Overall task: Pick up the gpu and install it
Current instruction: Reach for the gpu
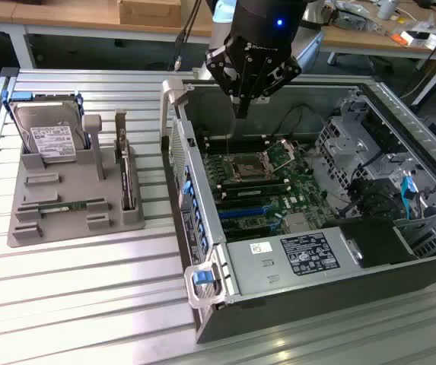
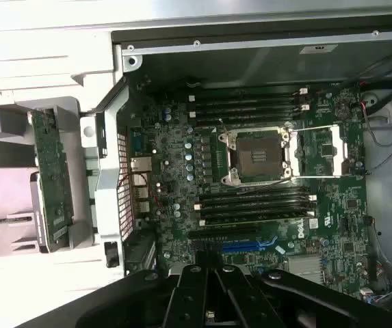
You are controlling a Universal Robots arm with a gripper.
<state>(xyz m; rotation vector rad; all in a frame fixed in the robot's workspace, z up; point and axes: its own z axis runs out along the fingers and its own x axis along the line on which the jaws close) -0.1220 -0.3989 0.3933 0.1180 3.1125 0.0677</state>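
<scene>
holder (image 1: 65,190): grey tray on the slatted worktop (image 1: 88,296), at the exterior view's left.
gpu (image 1: 128,179): upright in the holder's slot, untouched.
hand (image 1: 242,110): my fingers pressed together, empty, over the open computer case (image 1: 316,300).
step: pick-up not begun, I judge; it calls for spread fingers above the card's edge.

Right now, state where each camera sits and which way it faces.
Exterior view: off the arm, above, angled down at the open computer case and holder; gripper over the case.
Wrist view: on the wrist, facing down into the case; gripper in the foreground.
Both show: the case and the gpu standing in the holder.
</scene>
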